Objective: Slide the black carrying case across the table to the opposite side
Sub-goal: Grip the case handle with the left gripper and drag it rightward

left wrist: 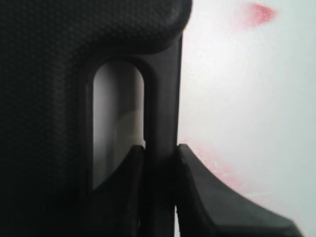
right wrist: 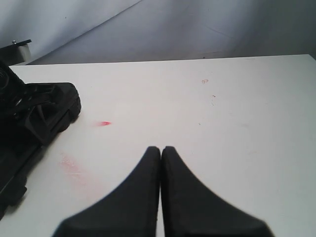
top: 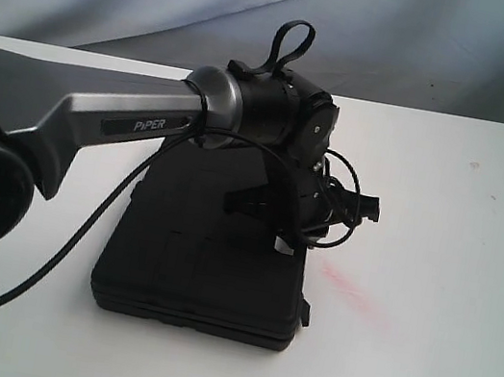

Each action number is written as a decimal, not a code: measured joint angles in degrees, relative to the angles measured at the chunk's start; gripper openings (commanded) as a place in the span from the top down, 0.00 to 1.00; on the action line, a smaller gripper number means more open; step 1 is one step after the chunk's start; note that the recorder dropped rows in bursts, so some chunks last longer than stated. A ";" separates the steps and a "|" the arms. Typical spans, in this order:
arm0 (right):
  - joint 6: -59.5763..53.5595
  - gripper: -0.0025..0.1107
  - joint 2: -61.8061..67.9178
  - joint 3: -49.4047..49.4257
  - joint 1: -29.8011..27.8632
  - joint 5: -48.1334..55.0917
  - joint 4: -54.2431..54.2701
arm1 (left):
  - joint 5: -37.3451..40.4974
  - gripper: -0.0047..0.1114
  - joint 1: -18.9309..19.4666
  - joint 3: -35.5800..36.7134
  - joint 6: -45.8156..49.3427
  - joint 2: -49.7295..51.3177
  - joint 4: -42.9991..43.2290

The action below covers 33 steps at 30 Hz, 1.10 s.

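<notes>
The black case (top: 201,258) lies flat on the white table (top: 423,326), left of the middle in the exterior view. My left arm reaches over it from the left, and my left gripper (top: 287,239) comes down at its right edge. In the left wrist view my left gripper (left wrist: 159,150) is shut on the handle bar (left wrist: 163,98), one finger inside the handle slot (left wrist: 116,113) and one outside. My right gripper (right wrist: 161,149) is shut on nothing above bare table (right wrist: 222,123), with the case (right wrist: 10,182) off to one side. It does not show in the exterior view.
A faint red smear (top: 347,288) marks the table just right of the case. A black cable (top: 54,261) hangs from the left arm across the case's left side. A grey cloth backdrop (top: 407,30) stands behind the table's far edge. White tabletop stretches right of the case.
</notes>
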 measured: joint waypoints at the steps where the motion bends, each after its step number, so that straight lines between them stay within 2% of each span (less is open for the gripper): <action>1: 0.00 0.98 0.00 0.00 0.00 0.00 0.00 | 0.02 0.96 0.00 0.00 0.00 0.00 0.00; 25: 0.00 0.98 0.00 0.00 0.00 0.00 0.00 | -2.05 0.95 -0.59 0.00 -0.45 0.10 -1.15; 28: 0.00 0.98 0.00 0.00 0.00 0.00 0.00 | -2.19 0.89 -0.62 0.00 -0.45 0.10 -1.15; 32: 0.00 0.98 0.00 0.00 0.00 0.00 0.00 | -2.36 0.69 -0.62 0.00 -0.45 0.10 -1.02; 33: 0.00 0.98 0.00 0.00 0.00 0.00 0.00 | -2.62 0.67 -0.62 0.00 -0.45 0.10 -1.02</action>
